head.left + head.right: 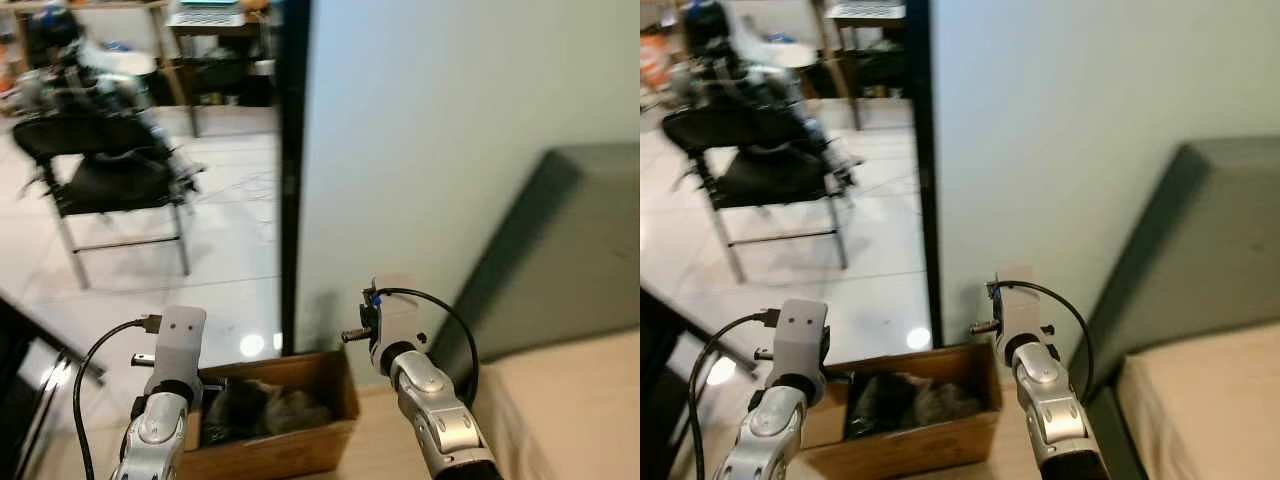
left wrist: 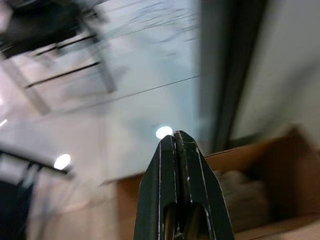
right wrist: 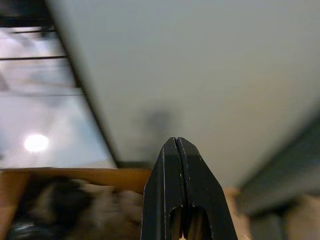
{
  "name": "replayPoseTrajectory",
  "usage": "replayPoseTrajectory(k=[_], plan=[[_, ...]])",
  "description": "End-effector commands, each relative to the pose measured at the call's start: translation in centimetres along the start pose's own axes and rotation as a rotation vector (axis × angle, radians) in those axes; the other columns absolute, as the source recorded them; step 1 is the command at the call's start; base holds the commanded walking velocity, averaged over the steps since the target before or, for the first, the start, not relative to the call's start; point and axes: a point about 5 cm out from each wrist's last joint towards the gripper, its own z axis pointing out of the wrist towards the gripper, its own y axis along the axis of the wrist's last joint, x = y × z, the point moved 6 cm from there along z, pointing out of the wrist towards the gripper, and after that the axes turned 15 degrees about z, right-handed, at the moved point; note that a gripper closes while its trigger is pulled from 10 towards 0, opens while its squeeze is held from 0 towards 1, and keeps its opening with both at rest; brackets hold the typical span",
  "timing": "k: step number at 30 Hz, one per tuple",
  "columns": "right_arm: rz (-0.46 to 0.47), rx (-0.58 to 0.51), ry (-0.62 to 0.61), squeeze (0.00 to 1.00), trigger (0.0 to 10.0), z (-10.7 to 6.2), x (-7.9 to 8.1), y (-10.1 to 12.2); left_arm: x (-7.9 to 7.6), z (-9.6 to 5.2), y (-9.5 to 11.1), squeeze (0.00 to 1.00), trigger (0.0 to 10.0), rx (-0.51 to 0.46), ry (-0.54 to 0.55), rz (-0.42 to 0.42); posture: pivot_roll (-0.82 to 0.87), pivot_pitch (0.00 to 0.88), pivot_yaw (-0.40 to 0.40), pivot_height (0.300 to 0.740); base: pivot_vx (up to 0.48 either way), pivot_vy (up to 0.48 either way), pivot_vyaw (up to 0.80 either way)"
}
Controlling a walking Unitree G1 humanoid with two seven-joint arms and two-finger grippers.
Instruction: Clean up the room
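Your left gripper (image 2: 176, 145) and right gripper (image 3: 176, 147) both hang pinched together, holding nothing, above the brown cardboard box (image 1: 290, 445) of grey cloth (image 1: 265, 408) by the pale wall (image 1: 440, 130).

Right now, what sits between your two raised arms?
The open cardboard box, with dark crumpled stuff inside, sits on the floor between the left arm and right arm in the eye views.

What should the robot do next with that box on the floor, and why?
Probably turn away and look for more clutter. Both grippers, left and right, are shut and hold nothing, and the box below them already holds crumpled stuff.
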Motion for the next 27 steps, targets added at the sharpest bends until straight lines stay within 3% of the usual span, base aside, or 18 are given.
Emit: replayPoseTrajectory(k=[1,16,27], plan=[[0.011,0.02,-0.032,0.0,10.0,-0.3,-0.9,-0.5,-0.5,0.0,-0.4,0.0,10.0,0.009,-0.014,0.01,-0.04,0.05,-0.04,0.74,0.0,0.0,-0.8],[0.001,0.047,-0.051,0.0,10.0,-0.5,-1.4,-0.7,-0.8,0.0,-0.3,0.0,10.0,0.002,-0.032,0.008,-0.05,0.048,-0.05,0.74,0.0,0.0,-0.8],[0.005,0.088,-0.09,0.0,10.0,-0.8,-2.3,-1.6,-1.1,0.2,-1.1,0.0,10.0,0.018,-0.107,0.014,-0.05,0.036,-0.044,0.74,0.0,0.0,-0.8]])
